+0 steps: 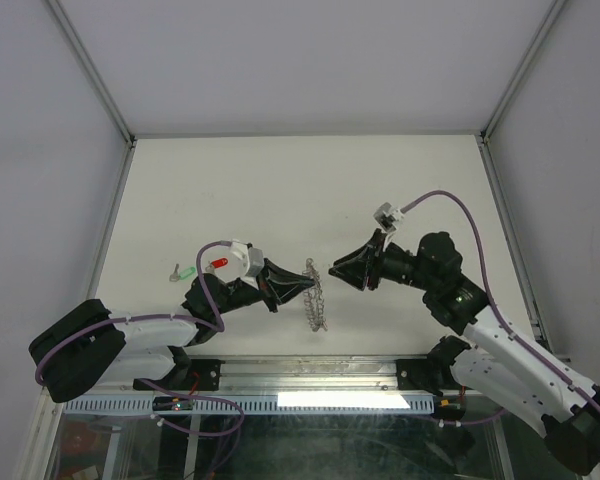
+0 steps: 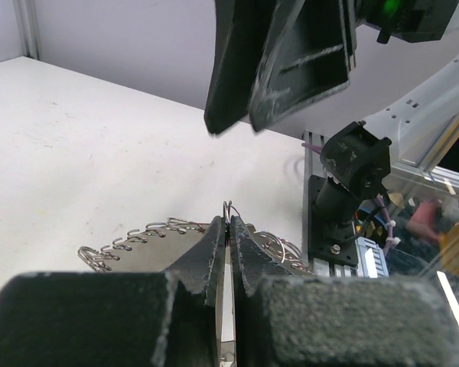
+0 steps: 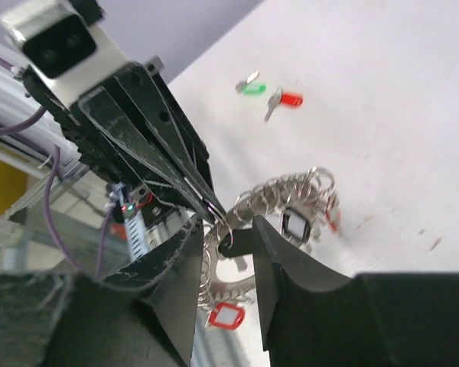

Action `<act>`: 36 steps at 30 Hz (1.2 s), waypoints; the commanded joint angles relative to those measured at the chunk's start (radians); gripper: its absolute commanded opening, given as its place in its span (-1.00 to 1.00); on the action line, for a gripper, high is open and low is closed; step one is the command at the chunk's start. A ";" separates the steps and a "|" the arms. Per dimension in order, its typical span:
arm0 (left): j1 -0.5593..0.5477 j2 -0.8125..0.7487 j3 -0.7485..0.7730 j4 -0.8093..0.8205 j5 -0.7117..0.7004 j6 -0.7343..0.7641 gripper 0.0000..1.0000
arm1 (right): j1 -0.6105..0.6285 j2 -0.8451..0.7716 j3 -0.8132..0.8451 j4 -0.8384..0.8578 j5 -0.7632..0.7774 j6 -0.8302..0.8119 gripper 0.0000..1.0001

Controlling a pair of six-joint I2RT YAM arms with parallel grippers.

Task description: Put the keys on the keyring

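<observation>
The keyring [image 1: 316, 296], a flat grey ring fringed with small wire loops, stands on edge between the two arms. My left gripper [image 1: 302, 285] is shut on one wire loop [image 2: 229, 211] of its rim. My right gripper [image 1: 334, 269] hovers just right of the ring, and its jaws [image 3: 226, 227] stand open. Between them a black-headed key [image 3: 243, 243] hangs on a loop beside the right finger. A green key [image 3: 253, 88] and a red key [image 3: 290, 99] lie on the table to the left [image 1: 185, 270], [image 1: 217, 263].
Framed tags hang from the keyring, one black [image 3: 296, 224] and one red [image 3: 226, 316]. The right gripper's fingers [image 2: 279, 69] loom above the ring in the left wrist view. The white table [image 1: 280, 190] is walled at the back and sides.
</observation>
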 commanded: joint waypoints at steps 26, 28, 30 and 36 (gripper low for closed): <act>0.014 0.069 0.129 0.075 0.223 -0.014 -1.00 | 0.022 -0.005 0.102 -0.115 -0.283 -0.775 -0.36; 0.014 0.079 0.133 0.085 0.228 -0.017 -1.00 | 0.025 0.017 0.112 -0.123 -0.288 -0.783 -0.38; 0.014 0.084 0.134 0.100 0.235 -0.021 -1.00 | 0.030 0.033 0.124 -0.145 -0.288 -0.789 -0.40; 0.022 0.095 0.142 0.102 0.248 -0.021 -1.00 | 0.052 0.052 0.137 -0.203 -0.288 -0.803 -0.45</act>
